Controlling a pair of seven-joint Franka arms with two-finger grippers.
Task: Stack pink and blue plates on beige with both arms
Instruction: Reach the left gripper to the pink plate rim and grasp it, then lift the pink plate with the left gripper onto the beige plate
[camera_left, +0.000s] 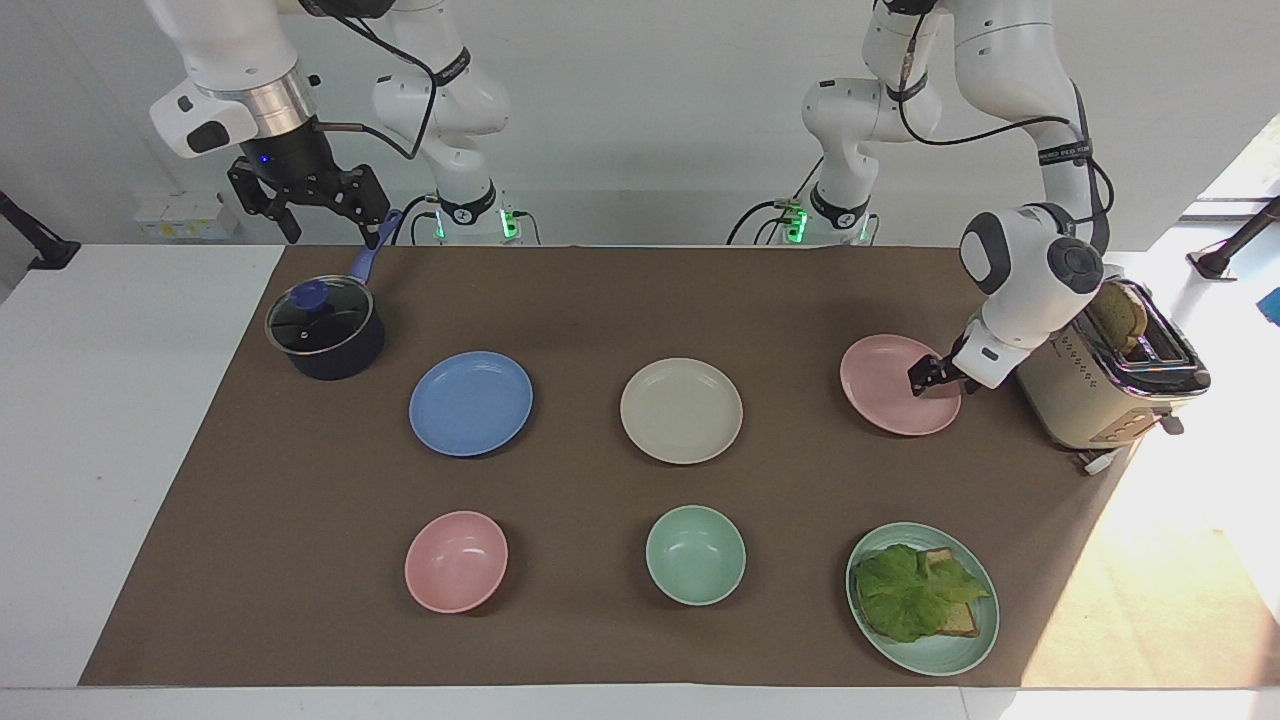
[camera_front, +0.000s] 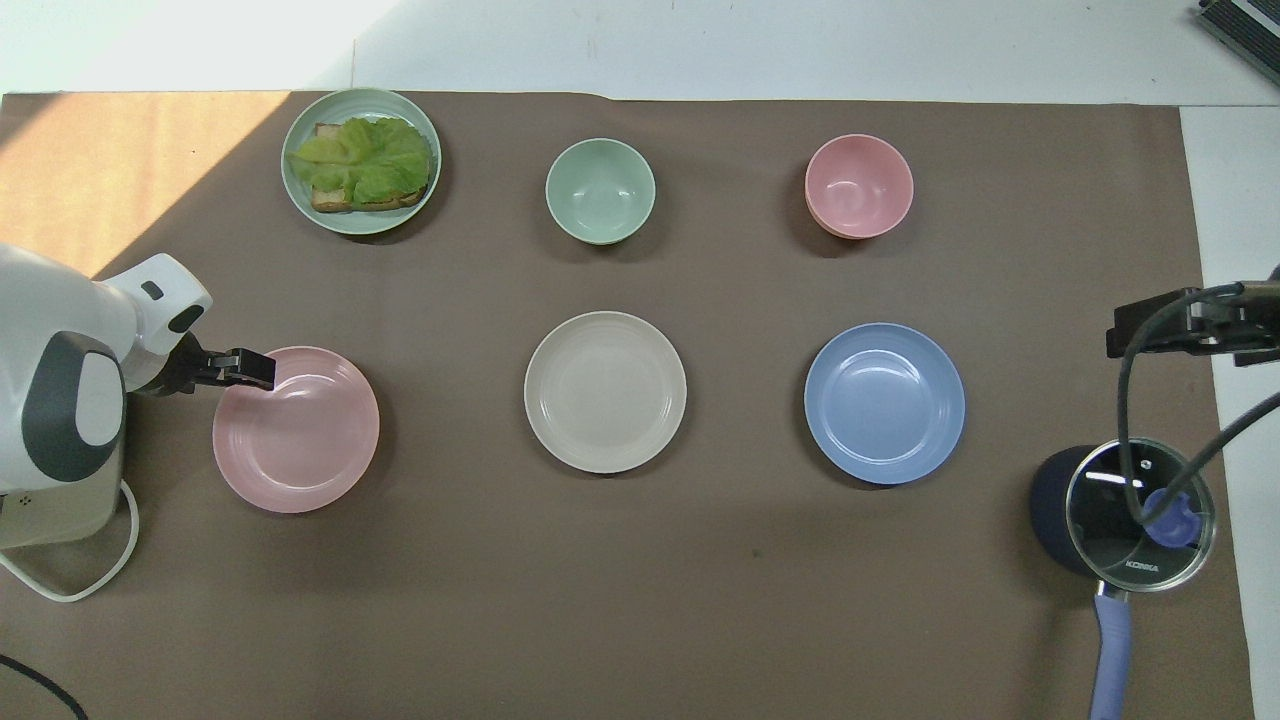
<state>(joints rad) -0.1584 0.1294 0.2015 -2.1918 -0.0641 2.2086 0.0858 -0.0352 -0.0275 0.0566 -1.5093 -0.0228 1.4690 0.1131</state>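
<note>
**Left tool at the pink plate's rim, nothing stacked yet**

Your left tool (camera_left: 928, 379) is down at the rim of the pink plate (camera_left: 893, 385), on the side toward the toaster (camera_left: 1100, 385), with its jaws spread and nothing gripped. From the overhead view it sits right at the plate's edge; you cannot tell from either view whether a finger is already under or over the rim. The pink plate lies flat on the tabletop (camera_left: 600, 300) at the left arm's end, the beige plate (camera_left: 681, 410) in the middle, and the blue plate (camera_left: 471, 403) toward the right arm's end, all three well apart in one row.

Your right tool (camera_left: 308, 200) hangs in the air over the pot (camera_left: 325, 330), jaws open and empty; that arm waits.

What could go wrong from here, as a judgement:

- The rim is thin and shallow. If you close without one finger truly under it, the plate may slide away or tip up and drop.
- The left arm's wrist is close to the toaster; a careless lift or swing could knock it.
- Held by one edge, the plate will hang tilted and may slip on the way to the beige plate.
- When the right arm goes for the blue plate, mind the pot's handle (camera_left: 372, 250) just below it.
</note>
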